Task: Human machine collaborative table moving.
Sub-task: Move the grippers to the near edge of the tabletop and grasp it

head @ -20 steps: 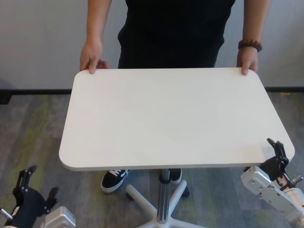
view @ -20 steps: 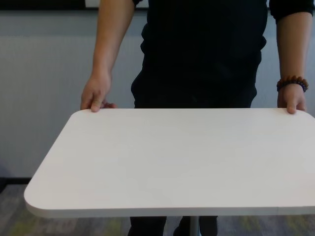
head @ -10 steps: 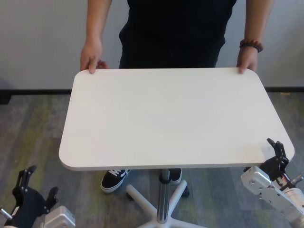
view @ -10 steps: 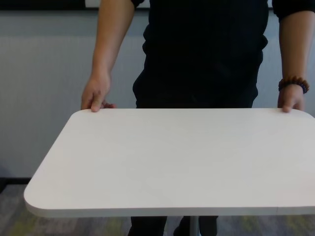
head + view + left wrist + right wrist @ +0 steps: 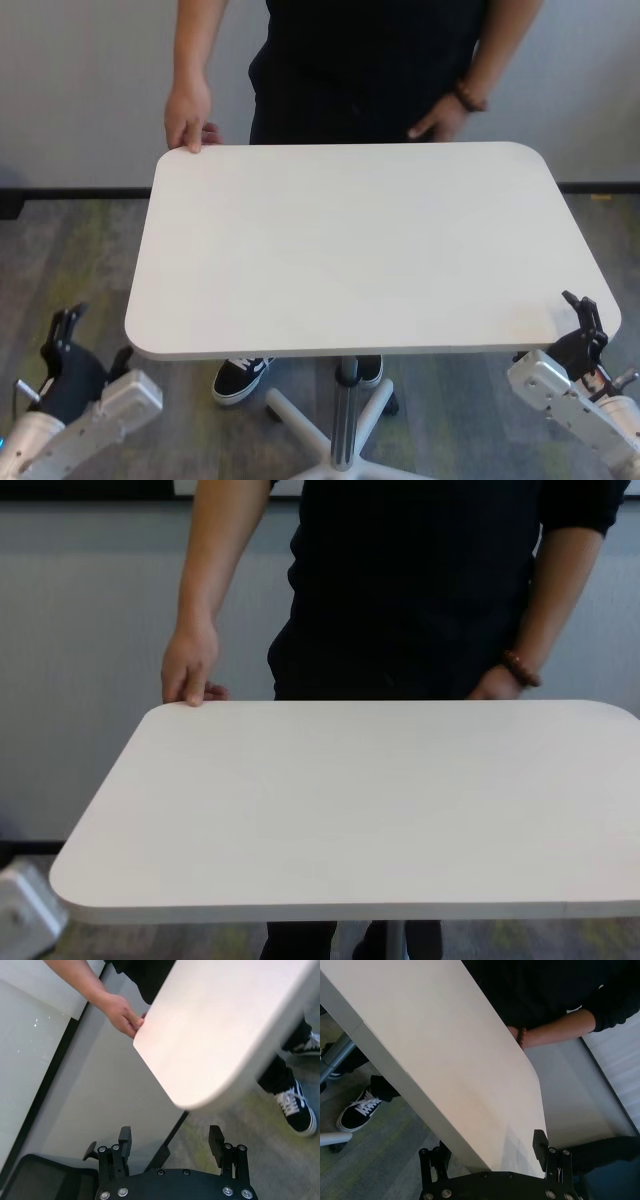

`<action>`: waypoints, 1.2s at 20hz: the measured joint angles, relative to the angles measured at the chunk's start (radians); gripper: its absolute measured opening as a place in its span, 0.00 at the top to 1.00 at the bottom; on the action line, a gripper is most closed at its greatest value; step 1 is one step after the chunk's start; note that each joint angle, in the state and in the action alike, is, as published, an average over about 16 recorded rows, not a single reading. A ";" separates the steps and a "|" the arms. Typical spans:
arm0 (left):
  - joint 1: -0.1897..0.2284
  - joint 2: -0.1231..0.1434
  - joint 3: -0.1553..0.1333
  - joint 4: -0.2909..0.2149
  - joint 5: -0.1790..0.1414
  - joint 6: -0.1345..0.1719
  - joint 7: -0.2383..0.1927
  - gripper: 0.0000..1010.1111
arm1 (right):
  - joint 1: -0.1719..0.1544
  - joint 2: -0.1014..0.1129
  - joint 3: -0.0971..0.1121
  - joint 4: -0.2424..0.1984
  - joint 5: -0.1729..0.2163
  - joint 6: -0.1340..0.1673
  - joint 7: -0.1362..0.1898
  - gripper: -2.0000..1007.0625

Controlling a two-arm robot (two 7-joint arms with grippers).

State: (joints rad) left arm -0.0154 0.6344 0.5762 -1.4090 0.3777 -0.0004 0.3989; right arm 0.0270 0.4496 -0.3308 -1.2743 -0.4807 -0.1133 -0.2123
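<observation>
1. The left pincer [image 5: 68, 335] has risen since a second ago and now sits nearer the table's [image 5: 350, 250] near-left corner, still below it and apart from it. Its fingers are spread wide and hold nothing.
2. The right pincer [image 5: 585, 325] has not moved. It sits at the near-right corner, fingers apart; the right wrist view shows the table edge between them, but I cannot tell whether they touch it.
3. The table itself has not shifted; it stands on its post [image 5: 345, 420] between robot and human [image 5: 370, 60].
4. Farther off, the human's braceleted hand [image 5: 440, 118] has let go of the far corner and pulled back to the body. The other hand [image 5: 188, 115] keeps its grip on the opposite far corner.
5. My reading: nobody is carrying yet, and the move is at its start.
6. Count: two pincers, one table, one human, one hand on the table.
</observation>
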 joint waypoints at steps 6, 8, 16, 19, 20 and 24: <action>-0.068 0.002 0.036 0.000 0.114 0.075 -0.038 0.01 | 0.000 0.000 0.000 0.000 0.000 0.000 0.000 0.00; -0.078 0.014 0.052 -0.018 0.174 0.126 -0.046 0.01 | 0.000 0.000 0.000 0.000 0.000 0.000 0.000 0.00; -0.089 0.096 0.119 -0.117 0.443 0.357 -0.077 0.01 | 0.000 0.000 0.000 0.000 0.000 0.000 0.000 0.00; -0.087 0.129 0.138 -0.150 0.520 0.419 -0.107 0.01 | 0.000 0.000 0.000 0.000 0.000 0.000 0.000 0.00; -0.086 0.139 0.143 -0.159 0.540 0.434 -0.120 0.01 | 0.000 0.000 0.000 0.000 0.000 0.000 0.000 0.00; -0.077 0.177 0.158 -0.190 0.594 0.470 -0.171 0.01 | 0.000 0.000 0.000 0.000 0.000 0.000 0.000 0.00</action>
State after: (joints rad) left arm -0.0921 0.8116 0.7342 -1.5994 0.9717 0.4695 0.2279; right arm 0.0271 0.4496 -0.3306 -1.2744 -0.4807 -0.1136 -0.2121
